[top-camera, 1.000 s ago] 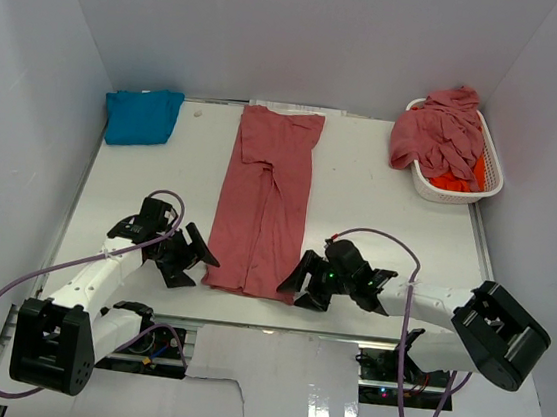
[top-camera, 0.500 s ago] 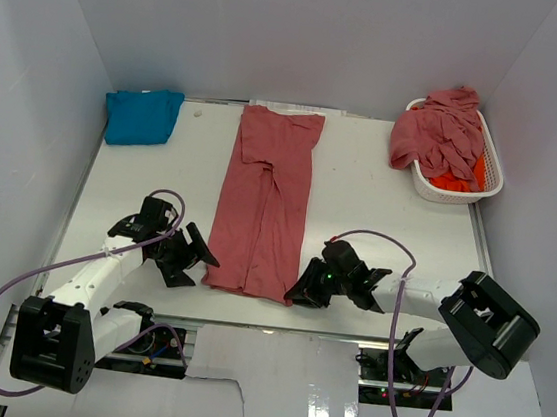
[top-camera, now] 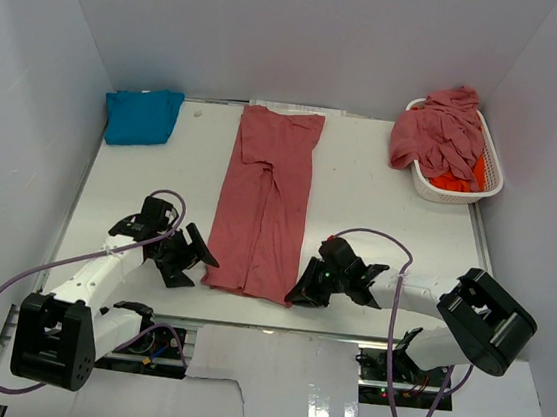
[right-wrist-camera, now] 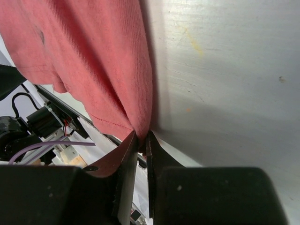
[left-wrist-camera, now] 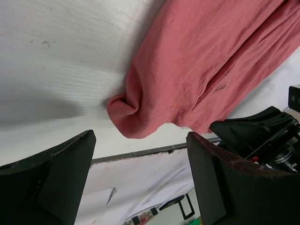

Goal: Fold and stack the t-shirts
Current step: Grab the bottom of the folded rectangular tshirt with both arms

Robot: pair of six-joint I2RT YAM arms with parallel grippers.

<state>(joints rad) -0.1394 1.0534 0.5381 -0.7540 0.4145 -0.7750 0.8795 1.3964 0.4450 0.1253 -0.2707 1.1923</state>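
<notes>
**Right corner pinched, left corner not yet taken**

The white worktop (top-camera: 379,210) carries 1 rose-red t-shirt (top-camera: 264,202), already narrowed into a long strip that runs from the far edge down to the near edge, between the 2 arms. Laid that way, its 2 near corners each sit in front of 1 arm, which suits lifting the hem and folding it away toward the collar.

At the far right, the white basket (top-camera: 482,186) holds a heap of rose-red t-shirts (top-camera: 438,131) over an orange t-shirt (top-camera: 453,180), all waiting unfolded. In the far left corner lies the turquoise t-shirt (top-camera: 143,116), folded small, probably the base of the stack.

The right gripper (right-wrist-camera: 141,138) has its jaws closed on the strip's near right corner, cloth pinched between them. The left gripper (left-wrist-camera: 140,164) has its jaws spread wide on either side of the bunched near left corner, gripping nothing. Closing there looks like the step needed before an even lift.
</notes>
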